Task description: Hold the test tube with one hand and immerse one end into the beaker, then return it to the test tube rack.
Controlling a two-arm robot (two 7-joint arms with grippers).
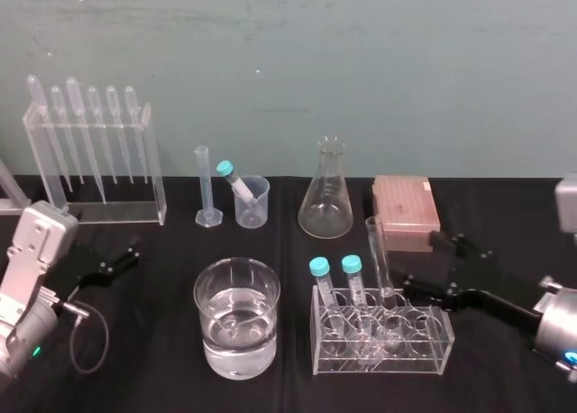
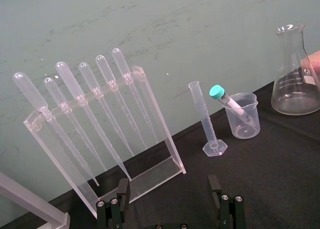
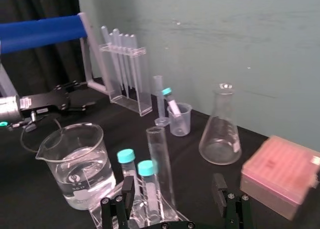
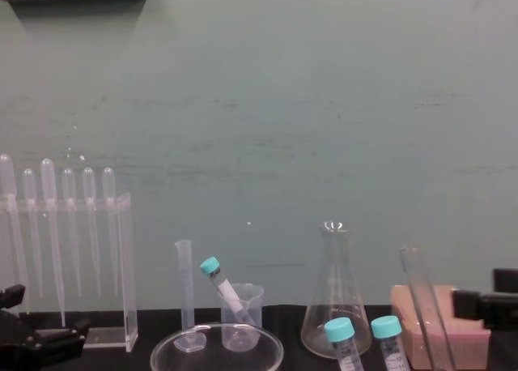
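1. Jaws of the right gripper (image 1: pixel 419 261) are standing wide apart and holding nothing as the arm is reaching in from the right edge of the black surface (image 1: pixel 162 251) toward the test tube rack (image 1: pixel 379 345).
2. The test tube (image 1: pixel 380 260), long, clear and uncapped, is standing nearly upright in the rack, in a hole on the right-edge side of two teal-capped tubes (image 1: pixel 351 278). It is sitting just ahead of the open jaws. From the right wrist camera it is lining up between the two fingers (image 3: pixel 219 189) without visibly touching either.
3. The rack is sitting near the front edge of the surface, right of centre. The beaker (image 1: pixel 236 318), partly filled with clear liquid, is standing just beside it at the middle of the front edge.
4. The left gripper (image 1: pixel 122 258) is lying low near the left edge, its jaws likewise spread wide and holding nothing, well apart from both beaker and rack.
5. Along the back edge, a pipette stand (image 1: pixel 90 156) is occupying the back left corner. Next to it a slim graduated cylinder (image 1: pixel 205 188) is standing beside a small plastic cup (image 1: pixel 252 204) with a teal-capped tube leaning inside. Toward the back right corner, a conical flask (image 1: pixel 326 192) and a pink box (image 1: pixel 406 213) are standing close together.
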